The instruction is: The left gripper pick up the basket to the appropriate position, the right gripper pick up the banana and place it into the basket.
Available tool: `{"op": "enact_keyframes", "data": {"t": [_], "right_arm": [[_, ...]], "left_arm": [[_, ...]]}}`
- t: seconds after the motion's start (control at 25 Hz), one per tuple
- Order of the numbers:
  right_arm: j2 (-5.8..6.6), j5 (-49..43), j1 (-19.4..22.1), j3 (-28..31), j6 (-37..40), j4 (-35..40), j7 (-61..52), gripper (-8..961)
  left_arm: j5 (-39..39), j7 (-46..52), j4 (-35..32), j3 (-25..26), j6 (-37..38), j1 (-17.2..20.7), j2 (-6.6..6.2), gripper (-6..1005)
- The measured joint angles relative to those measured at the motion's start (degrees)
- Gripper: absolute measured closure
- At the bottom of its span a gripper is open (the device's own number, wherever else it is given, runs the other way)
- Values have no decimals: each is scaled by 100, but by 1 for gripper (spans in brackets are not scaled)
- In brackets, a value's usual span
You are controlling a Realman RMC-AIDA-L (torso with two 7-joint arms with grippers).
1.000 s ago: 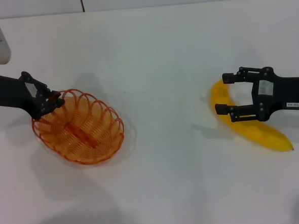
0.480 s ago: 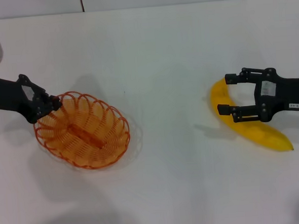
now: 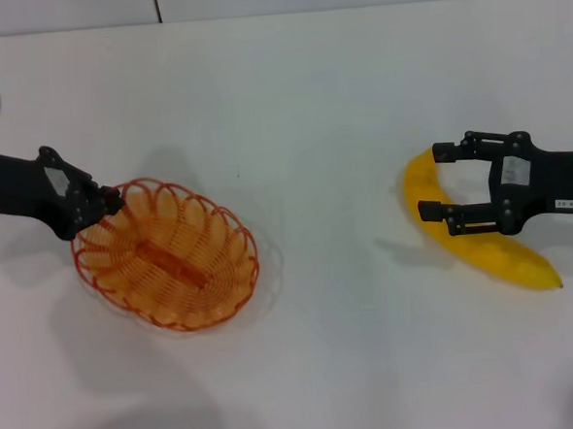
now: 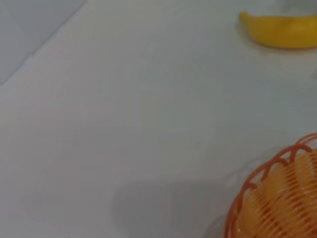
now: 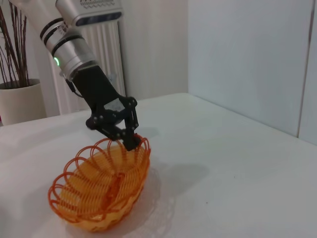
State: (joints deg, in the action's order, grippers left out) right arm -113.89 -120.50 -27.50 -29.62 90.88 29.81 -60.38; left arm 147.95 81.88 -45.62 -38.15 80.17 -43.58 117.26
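White desk (image 3: 318,96) seen from above, with two black tools reaching in from opposite sides.

On the robot's left: orange wire basket (image 3: 165,254), oval with a scalloped rim, empty inside. Left tool (image 3: 104,199) clamped shut on the basket's rim at the end nearest that arm. From the right wrist view, basket (image 5: 100,184) tipped, the gripped end raised and the far end low against the desk; left tool (image 5: 130,142) pinching the rim from above, black arm rising to a white cylinder with a green light.

On the robot's right: bright yellow banana (image 3: 483,243), curved, lying flat on the desk, well apart from the basket. Right tool (image 3: 432,180) spread wide open, one finger just beyond the banana's upper tip, the other across its middle, banana lying between and under them. Nothing gripped. White label stickers visible on the black body.

From the left wrist view: part of the basket's rim (image 4: 277,198) close by, banana (image 4: 280,30) far off across bare desk.
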Motion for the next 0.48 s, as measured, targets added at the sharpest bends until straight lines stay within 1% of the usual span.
{"op": "enact_keyframes", "data": {"t": [0.12, 0.32, 0.4, 0.48], "right_arm": [[7, 0, 0, 0, 0, -2, 0, 154], [8, 11, -1, 5, 0, -2, -2, 156], [7, 14, -2, 10, -1, -2, -3, 156], [0, 16, -19, 10, 0, -2, -4, 157]], "left_arm": [[-299, 360, -266, -1, 41, 131, 11, 937], [-1387, 1364, -671, 89, 51, 452, -21, 940], [-1534, 1640, -653, 72, -15, 462, -22, 942], [-1536, 1951, -463, 53, -167, 394, -13, 943]]}}
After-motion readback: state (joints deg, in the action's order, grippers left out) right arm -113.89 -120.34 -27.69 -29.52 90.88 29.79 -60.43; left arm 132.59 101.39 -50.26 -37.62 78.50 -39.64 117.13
